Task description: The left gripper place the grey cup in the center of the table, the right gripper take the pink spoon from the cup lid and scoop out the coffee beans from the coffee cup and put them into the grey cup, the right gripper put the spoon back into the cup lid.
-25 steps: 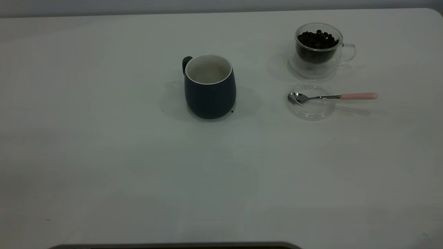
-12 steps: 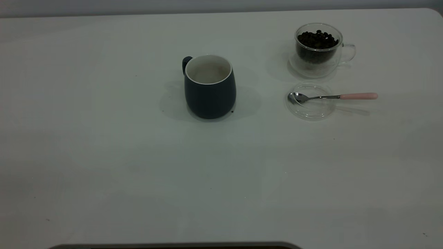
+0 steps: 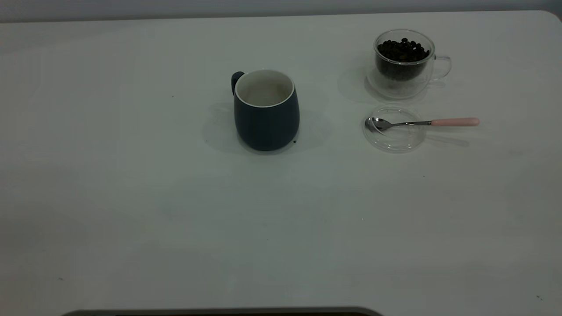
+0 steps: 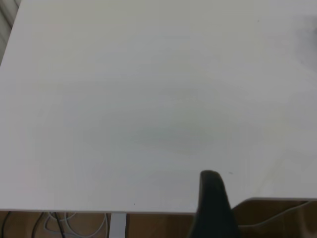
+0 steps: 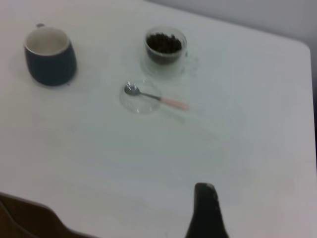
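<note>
The grey cup (image 3: 266,110) stands upright near the middle of the table (image 3: 131,184), handle to the back left; it also shows in the right wrist view (image 5: 49,56). The coffee cup (image 3: 404,62) holds the coffee beans (image 3: 403,49) at the back right. In front of it lies the cup lid (image 3: 394,128), with the pink spoon (image 3: 423,123) resting in it, its bowl on the lid and its handle pointing right. Neither gripper shows in the exterior view. My left gripper (image 4: 210,174) hangs open over the bare table edge. My right gripper (image 5: 204,186) is open, well back from the lid (image 5: 140,97).
The table's rounded corner (image 3: 551,15) is at the back right, near the coffee cup. In the left wrist view the table edge (image 4: 99,212) shows, with cables and floor below it. A dark strip (image 3: 219,312) runs along the front edge.
The cups, lid and spoon have not moved. Only faint shadows on the table have shifted and lightened, mainly at the right.
</note>
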`<act>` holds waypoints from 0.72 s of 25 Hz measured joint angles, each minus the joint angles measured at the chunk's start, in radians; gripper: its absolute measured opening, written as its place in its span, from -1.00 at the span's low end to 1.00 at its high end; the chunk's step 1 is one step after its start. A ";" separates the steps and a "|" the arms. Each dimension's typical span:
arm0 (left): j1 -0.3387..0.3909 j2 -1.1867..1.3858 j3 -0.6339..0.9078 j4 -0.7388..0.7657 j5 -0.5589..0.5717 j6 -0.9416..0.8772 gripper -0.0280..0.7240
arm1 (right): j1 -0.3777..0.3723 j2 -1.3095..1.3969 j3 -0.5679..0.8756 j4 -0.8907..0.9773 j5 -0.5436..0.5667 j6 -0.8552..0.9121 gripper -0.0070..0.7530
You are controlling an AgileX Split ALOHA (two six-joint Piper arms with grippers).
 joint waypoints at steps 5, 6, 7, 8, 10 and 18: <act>0.000 0.000 0.000 0.000 0.000 0.001 0.63 | 0.000 0.000 0.117 -0.004 -0.050 0.011 0.57; 0.000 0.000 0.000 0.000 0.000 0.001 0.63 | 0.000 0.000 0.119 -0.004 -0.056 0.011 0.57; 0.000 0.000 0.000 0.000 0.000 0.001 0.63 | 0.000 0.000 0.121 -0.004 -0.065 0.018 0.57; 0.000 0.000 0.000 0.000 0.000 0.001 0.63 | 0.000 0.000 0.125 -0.004 -0.069 0.033 0.57; 0.000 0.000 0.000 0.000 0.000 0.001 0.63 | 0.000 0.000 0.129 -0.007 -0.069 0.085 0.57; 0.000 0.000 0.000 0.000 0.000 0.001 0.63 | 0.000 0.000 0.129 -0.061 -0.072 0.183 0.57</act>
